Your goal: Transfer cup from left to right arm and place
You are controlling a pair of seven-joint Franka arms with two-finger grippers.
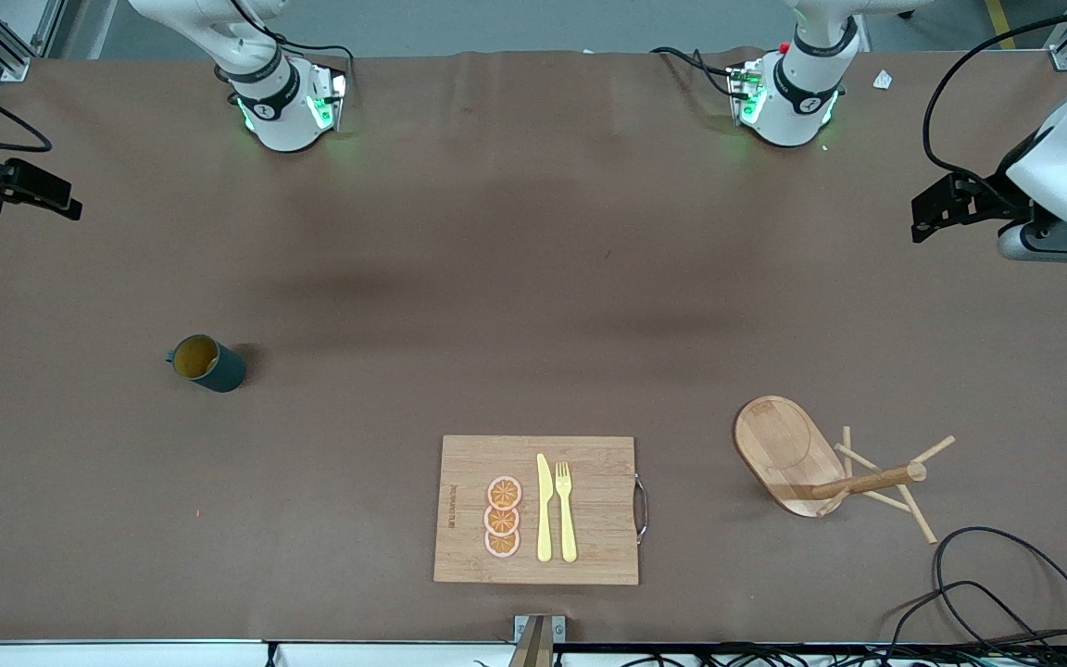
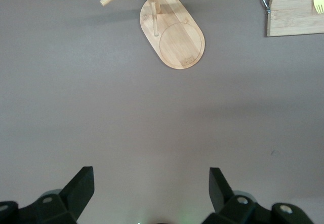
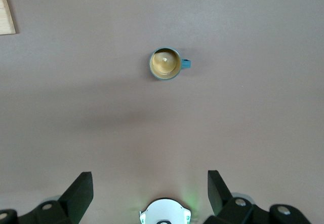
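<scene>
Evidently the mug is already placed: both arms are drawing back high above the brown cloth-covered surface [image 1: 533, 278], each pincer spread wide and empty.

Below and well ahead of the right pincer [image 3: 150, 193] stands the small dark teal ribbed mug with a loop handle and a tan-yellow inside [image 3: 166, 64], upright on the surface with its mouth open to the camera overhead. It sits toward the right arm's end, well apart from everything else.

Under the left pincer [image 2: 152, 191] there is only bare surface; ahead of it stands a pale oval-based wooden mug tree with slanting pegs [image 2: 172, 36], and beside that a rectangular bamboo cutting board with a metal handle [image 2: 293, 11] carrying a yellow plastic knife [image 1: 544, 509], a yellow plastic fork [image 1: 566, 509] and three orange slices [image 1: 503, 517].

By my reading, the step in hand is the retreat after placing the mug. Neither pincer needs to descend over it; the mug stays where it stands as the arms withdraw.
</scene>
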